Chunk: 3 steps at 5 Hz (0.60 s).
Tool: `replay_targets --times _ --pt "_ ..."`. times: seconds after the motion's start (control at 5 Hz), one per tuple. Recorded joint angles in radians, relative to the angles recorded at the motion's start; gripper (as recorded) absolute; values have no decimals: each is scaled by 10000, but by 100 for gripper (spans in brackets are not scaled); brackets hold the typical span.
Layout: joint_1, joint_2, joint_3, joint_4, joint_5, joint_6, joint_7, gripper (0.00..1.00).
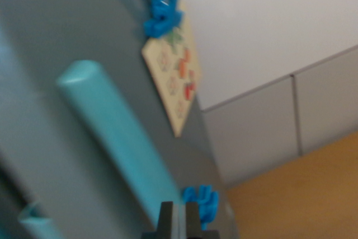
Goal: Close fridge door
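The grey fridge door (67, 37) fills the wrist view's left half, tilted and blurred. A long teal handle (117, 138) runs diagonally down it. My gripper (179, 221) shows only as two dark fingertips (166, 219) at the bottom edge, close against the door's lower right part and just below the handle's end. The fingertips stand a narrow gap apart with nothing gripped between them. Whether they touch the door is hidden.
A cream card with fruit pictures (174, 79) hangs on the door from a blue clip (162, 4). A second blue clip (201, 201) sits beside my fingertips. A second teal piece (33, 222) shows at bottom left. Grey panels (268, 127), white wall and wooden surface (302, 194) lie to the right.
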Motion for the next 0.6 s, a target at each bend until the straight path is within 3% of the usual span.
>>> replay_targets --times 0.2,0.4,0.6 --pt "0 0 0 0 0 0 0 100" --pt "0 949 0 454 0 -15 0 100" --pt "0 949 0 454 0 -15 0 100"
